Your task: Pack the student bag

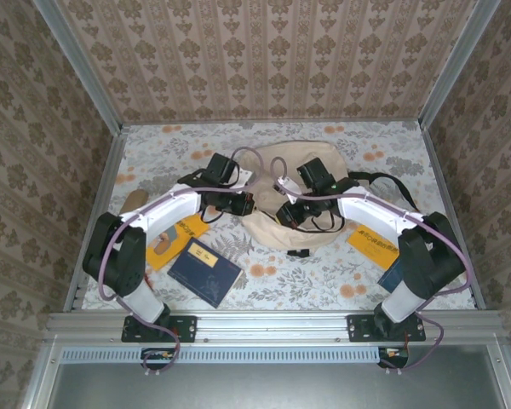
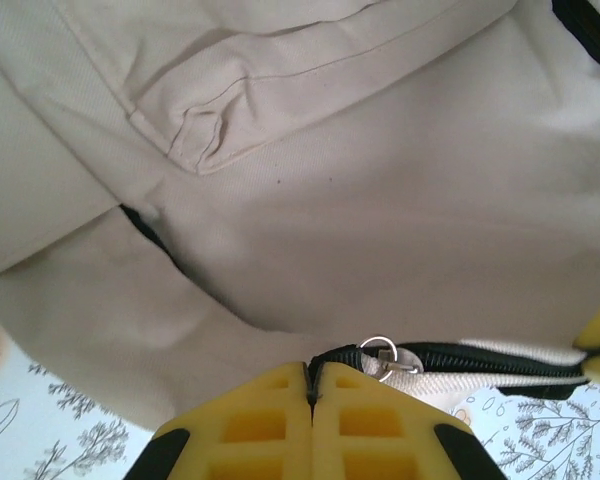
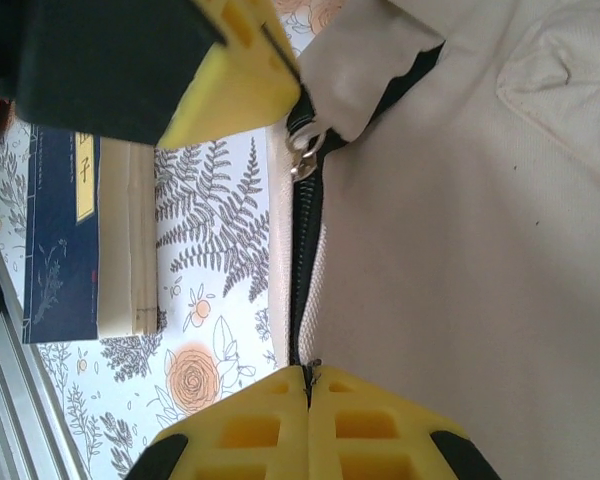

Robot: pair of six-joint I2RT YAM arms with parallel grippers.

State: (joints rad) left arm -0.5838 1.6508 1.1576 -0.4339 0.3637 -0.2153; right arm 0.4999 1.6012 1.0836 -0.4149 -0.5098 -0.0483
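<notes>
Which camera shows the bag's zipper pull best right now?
Left wrist: the zipper pull sits close, ring and tab clear, just beyond the left tool. Right wrist shows it smaller, beside the zipper track. Top external: too small to make out.

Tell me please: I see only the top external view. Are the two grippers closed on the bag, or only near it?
Observer: The left wrist view shows the left gripper shut, its tips pinching the zipper edge of the student bag.
Operator: What lies next to those tips?
Observer: The metal zipper pull, just right of them and outside the grip.
Operator: And the other arm?
Observer: In the right wrist view the right gripper is shut too, on the same zipper line, some way along from the pull.
</notes>
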